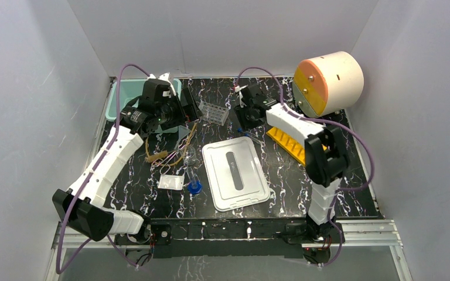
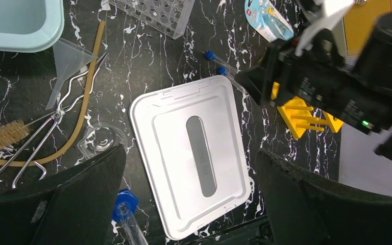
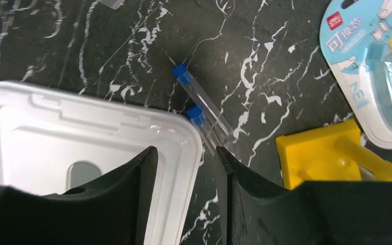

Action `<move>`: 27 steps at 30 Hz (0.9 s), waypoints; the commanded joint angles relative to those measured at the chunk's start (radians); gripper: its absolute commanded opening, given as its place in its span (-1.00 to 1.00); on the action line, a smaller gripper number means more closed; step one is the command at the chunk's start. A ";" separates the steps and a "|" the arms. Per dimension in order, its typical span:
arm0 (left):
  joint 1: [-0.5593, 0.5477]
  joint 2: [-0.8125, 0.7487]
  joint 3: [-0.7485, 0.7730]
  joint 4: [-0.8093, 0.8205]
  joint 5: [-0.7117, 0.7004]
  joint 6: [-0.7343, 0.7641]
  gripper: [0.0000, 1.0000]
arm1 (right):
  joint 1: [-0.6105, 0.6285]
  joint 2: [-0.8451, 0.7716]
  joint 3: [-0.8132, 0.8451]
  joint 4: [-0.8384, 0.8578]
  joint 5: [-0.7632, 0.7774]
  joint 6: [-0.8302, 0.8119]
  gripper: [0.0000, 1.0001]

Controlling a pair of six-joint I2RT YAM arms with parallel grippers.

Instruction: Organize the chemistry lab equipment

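My left gripper (image 2: 191, 199) is open wide and empty, high above a white lid (image 2: 194, 153). Tan tubing (image 2: 81, 117), a clear funnel (image 2: 69, 61), a glass flask (image 2: 102, 140) and one blue-based measuring cylinder lie to its left. The clear rack (image 1: 214, 112) stands at the back. My right gripper (image 3: 186, 194) is open and empty, over the lid's corner (image 3: 184, 132). Two blue-capped tubes (image 3: 204, 115) lie just beyond its fingertips, and the yellow rack (image 3: 326, 153) is to the right. A small white packet (image 1: 171, 182) lies near the front left.
A teal bin (image 1: 129, 96) sits at the back left. The big cream drum (image 1: 328, 82) is at the back right. A blue blister pack (image 3: 372, 71) lies by the yellow rack. Wire tongs (image 2: 56, 117) and a brush (image 2: 2, 138) lie among the tubing.
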 commanded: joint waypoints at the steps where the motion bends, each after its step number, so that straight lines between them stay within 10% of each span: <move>1: 0.007 -0.039 -0.040 0.037 -0.021 0.014 0.97 | -0.001 0.114 0.101 -0.006 0.008 -0.053 0.03; 27: 0.025 0.070 0.015 -0.015 -0.123 0.077 0.97 | -0.028 0.377 0.248 -0.031 -0.020 -0.245 -0.21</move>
